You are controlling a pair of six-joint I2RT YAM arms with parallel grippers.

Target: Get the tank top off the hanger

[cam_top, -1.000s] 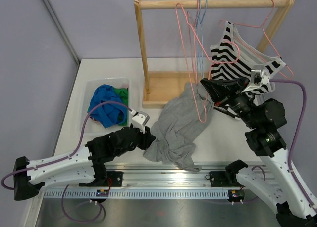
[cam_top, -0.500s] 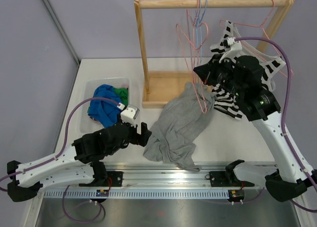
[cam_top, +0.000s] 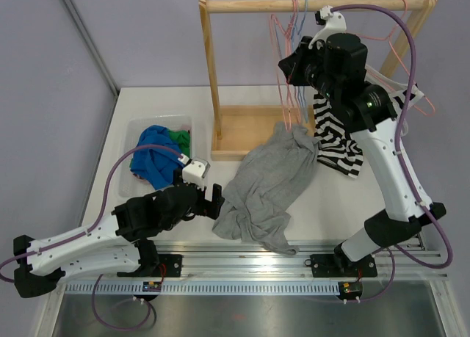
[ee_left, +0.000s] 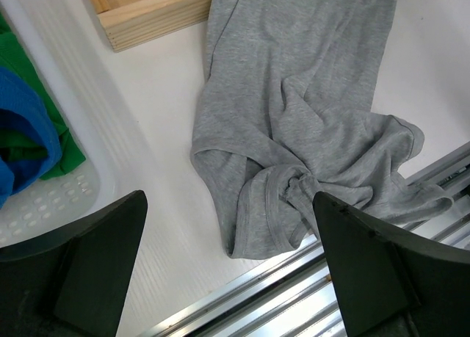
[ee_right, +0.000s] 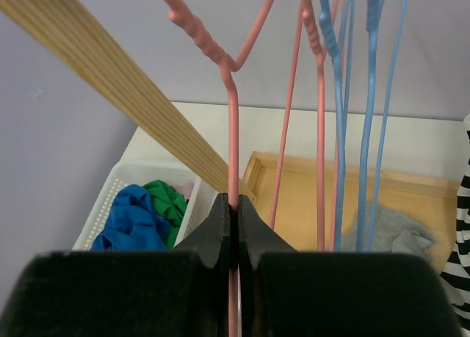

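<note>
Since a second ago the right arm [cam_top: 389, 153] has moved forward to the rail [cam_top: 316, 5] of the wooden rack [cam_top: 210, 73], carrying the pink hanger [ee_right: 233, 131] along with it. The left tool [ee_left: 229, 205] has opened wide and drawn back a little.

The bench [cam_top: 330, 205] lies under both tools. The grey tank top [cam_top: 268, 183] is spread in loose folds on it, directly ahead of the left tool. Its knotted lower hem lies between the left tool's two fingers [ee_left: 95, 263] without touching either. Its upper end is bunched against the rack's base, far below the right tool [ee_right: 235, 208]. Whether that end still touches the hanger cannot be told.

A striped top [cam_top: 334, 135] hangs just to the right of the right tool, on another hanger. To the left of the left tool sits a white bin [cam_top: 139, 128] with blue clothing [cam_top: 154, 157] and green clothing in it.

The left tool is spread wide and holds nothing. The right tool is clenched on the thin pink rod of the hanger, just under its bend, with the rail slanting past on its left. Blue hangers [ee_right: 367, 95] dangle to its right.
</note>
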